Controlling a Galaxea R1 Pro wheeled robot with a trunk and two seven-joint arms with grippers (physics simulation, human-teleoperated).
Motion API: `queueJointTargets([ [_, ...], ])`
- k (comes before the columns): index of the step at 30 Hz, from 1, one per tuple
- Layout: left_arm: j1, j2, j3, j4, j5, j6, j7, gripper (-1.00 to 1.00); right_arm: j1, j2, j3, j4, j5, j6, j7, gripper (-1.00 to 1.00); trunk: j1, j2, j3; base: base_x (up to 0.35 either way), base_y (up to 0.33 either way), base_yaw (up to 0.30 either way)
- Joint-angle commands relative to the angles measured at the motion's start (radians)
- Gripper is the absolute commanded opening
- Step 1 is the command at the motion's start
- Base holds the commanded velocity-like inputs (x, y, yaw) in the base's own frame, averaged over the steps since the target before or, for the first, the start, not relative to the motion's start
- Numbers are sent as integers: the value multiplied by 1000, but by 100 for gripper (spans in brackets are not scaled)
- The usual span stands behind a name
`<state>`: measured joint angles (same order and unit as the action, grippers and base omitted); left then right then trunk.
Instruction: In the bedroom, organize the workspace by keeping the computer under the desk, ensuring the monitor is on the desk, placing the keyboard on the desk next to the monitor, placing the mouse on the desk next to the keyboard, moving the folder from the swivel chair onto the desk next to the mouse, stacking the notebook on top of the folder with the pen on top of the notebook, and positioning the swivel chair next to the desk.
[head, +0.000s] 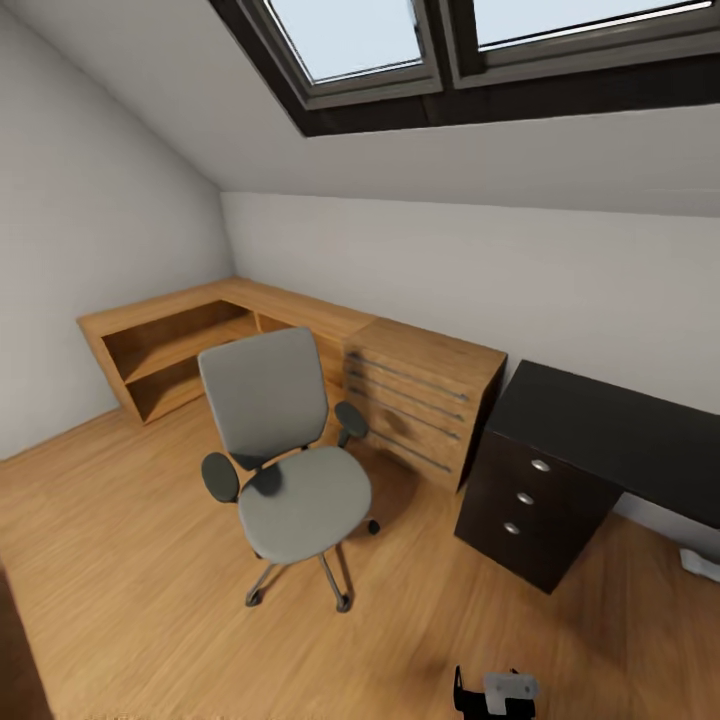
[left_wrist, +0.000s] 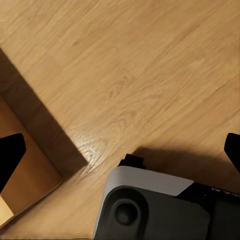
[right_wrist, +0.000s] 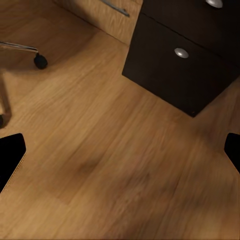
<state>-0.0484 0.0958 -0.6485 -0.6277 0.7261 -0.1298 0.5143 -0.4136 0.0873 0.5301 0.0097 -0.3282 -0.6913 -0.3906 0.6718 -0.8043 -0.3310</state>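
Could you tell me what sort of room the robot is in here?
Most likely an attic bedroom or home office: a skylight sits in the sloped ceiling, and a grey swivel chair stands on the wooden floor near a black desk and a wooden drawer chest.

- A grey padded swivel chair (head: 285, 455) with black armrests stood on the wooden floor (head: 150, 600)
- A light wooden drawer chest (head: 425, 398) stood behind it
- A glossy black desk (head: 610, 430) with a three-drawer pedestal stood beside the chest
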Motion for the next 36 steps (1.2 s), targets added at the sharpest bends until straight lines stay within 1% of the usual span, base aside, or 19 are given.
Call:
queueJointTargets([
  [1,-1,2,-2,2,11,-6,5,100,-1,0,9,1,-5,-2,-5,100,0,-1,-1,0,0,280],
  [2,-1,1,5,4,11,-7,4,100,-1,0,9,1,-5,-2,-5,100,0,-1,-1,0,0,280],
  [3,-1,1,20,7,11,-7,1,100,-1,0,8,1,-5,-2,-5,100,0,-1,-1,0,0,280],
  [4,-1,1,20,7,11,-7,1,100,-1,0,8,1,-5,-2,-5,100,0,-1,-1,0,0,280],
  [5,-1,1,35,9,11,-6,-1,100,-1,0,8,1,-5,-2,-5,100,0,-1,-1,0,0,280],
  [9,-1,1,53,11,12,-6,-6,100,-1,0,8,1,-5,-2,-5,100,0,-1,-1,0,0,280],
  [14,-1,0,61,12,12,-6,-16,100,-1,1,9,1,-5,-2,-4,100,0,-1,-1,0,0,280],
  [24,-1,-4,66,11,10,-11,-24,100,-1,-2,7,1,-5,-2,-4,100,0,-1,-1,0,0,280],
  [26,-1,-5,66,12,10,-30,-23,100,-1,-6,5,1,-5,-2,-4,100,0,-1,0,0,0,280],
  [28,-1,-5,67,12,11,-62,-23,100,-1,-9,3,0,-5,-2,-4,100,0,-1,1,0,0,280],
  [30,-1,-5,67,12,13,-103,-22,100,-1,-10,2,0,-5,-2,-4,100,0,-1,1,0,0,280],
  [31,-1,-5,67,12,14,-141,-21,100,-1,-12,2,0,-5,-2,-4,100,0,-1,2,0,0,280],
  [36,-1,-5,67,12,17,-192,-19,100,-1,-13,1,0,-12,-2,-4,100,0,-1,4,0,0,280],
])
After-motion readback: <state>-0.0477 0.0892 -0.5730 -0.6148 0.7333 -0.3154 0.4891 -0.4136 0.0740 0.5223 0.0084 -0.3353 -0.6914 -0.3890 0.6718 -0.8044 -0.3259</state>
